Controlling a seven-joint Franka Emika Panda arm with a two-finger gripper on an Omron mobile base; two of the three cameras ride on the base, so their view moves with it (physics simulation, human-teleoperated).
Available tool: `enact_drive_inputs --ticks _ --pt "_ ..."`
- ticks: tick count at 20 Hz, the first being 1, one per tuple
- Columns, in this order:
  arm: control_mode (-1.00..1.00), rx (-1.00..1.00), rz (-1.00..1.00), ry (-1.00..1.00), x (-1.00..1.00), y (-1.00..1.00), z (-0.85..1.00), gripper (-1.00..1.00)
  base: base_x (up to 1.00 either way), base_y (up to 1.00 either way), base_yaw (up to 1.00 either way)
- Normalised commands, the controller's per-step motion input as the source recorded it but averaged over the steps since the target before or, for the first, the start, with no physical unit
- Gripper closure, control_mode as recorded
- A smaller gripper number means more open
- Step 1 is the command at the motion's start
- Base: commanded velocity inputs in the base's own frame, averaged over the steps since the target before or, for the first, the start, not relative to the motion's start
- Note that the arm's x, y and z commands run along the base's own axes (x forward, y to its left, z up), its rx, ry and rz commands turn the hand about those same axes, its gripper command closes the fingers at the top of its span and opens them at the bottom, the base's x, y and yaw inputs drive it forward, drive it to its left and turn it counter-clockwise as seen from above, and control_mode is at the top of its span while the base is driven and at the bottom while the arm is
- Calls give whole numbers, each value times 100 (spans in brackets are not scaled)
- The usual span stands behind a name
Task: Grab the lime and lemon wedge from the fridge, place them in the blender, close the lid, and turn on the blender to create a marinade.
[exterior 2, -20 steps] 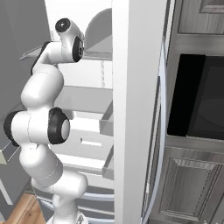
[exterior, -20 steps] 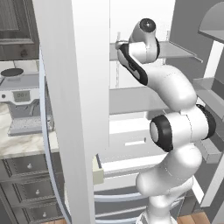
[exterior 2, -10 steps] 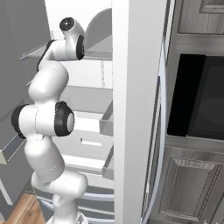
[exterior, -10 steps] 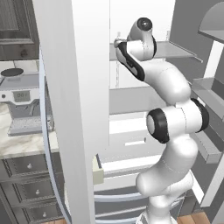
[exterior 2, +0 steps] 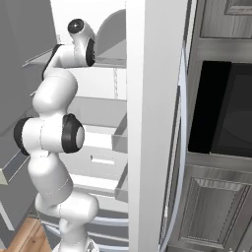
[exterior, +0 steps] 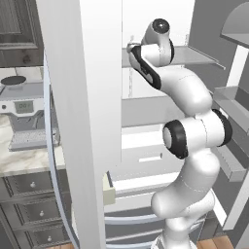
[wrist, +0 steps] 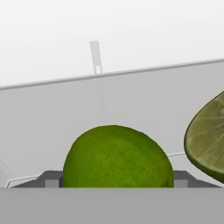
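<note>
In the left base view we see, at the far left, a pale surface (exterior: 24, 158) with a grey appliance (exterior: 26, 116) standing on it and dark drawers (exterior: 34, 204) below. Next to the right stands the broad white door (exterior: 82, 112) of the fridge (exterior: 146, 146), running from top to bottom of the frame. Right of it the arm (exterior: 189, 141) rises from the lower right and reaches up to a grey shelf (exterior: 194, 56) in the upper middle of the frame; pale drawers (exterior: 141, 155) sit in the fridge behind it.

In the right base view the arm (exterior 2: 51, 147) climbs up the left side toward the same shelf (exterior 2: 110, 61) at the upper left; the fridge's white door edge (exterior 2: 155, 123) fills the middle, and a dark oven window (exterior 2: 221, 113) with grey cabinet panels sits at the right.

In the hand view the lime (wrist: 117, 156) lies low in the centre of the frame, resting on the pale shelf (wrist: 52, 122). It sits between the two dark fingertips (wrist: 51, 179) of the gripper (wrist: 116, 179), one showing at each side of it at the bottom edge. The jaws stand wide, either side of the fruit; we cannot tell whether they touch it. At the right edge, just beside the lime, the lemon wedge (wrist: 208, 144) shows its cut, veined face. A thin grey post (wrist: 95, 57) stands against the white back wall in the upper middle.
</note>
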Motion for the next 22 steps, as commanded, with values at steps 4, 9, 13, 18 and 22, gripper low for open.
enact_drive_inputs --ticks 4,9,13,18,22 --pt "-100 0 0 -2 -26 0 0 100 0 0 0" --pt "-100 0 0 -19 -81 0 0 100 0 0 0" --pt "-100 0 1 -37 -100 0 4 100 0 0 0" --pt "-100 3 2 -41 -100 -6 27 100 0 0 0" --pt "-100 2 1 -33 -100 -14 44 100 0 0 0"
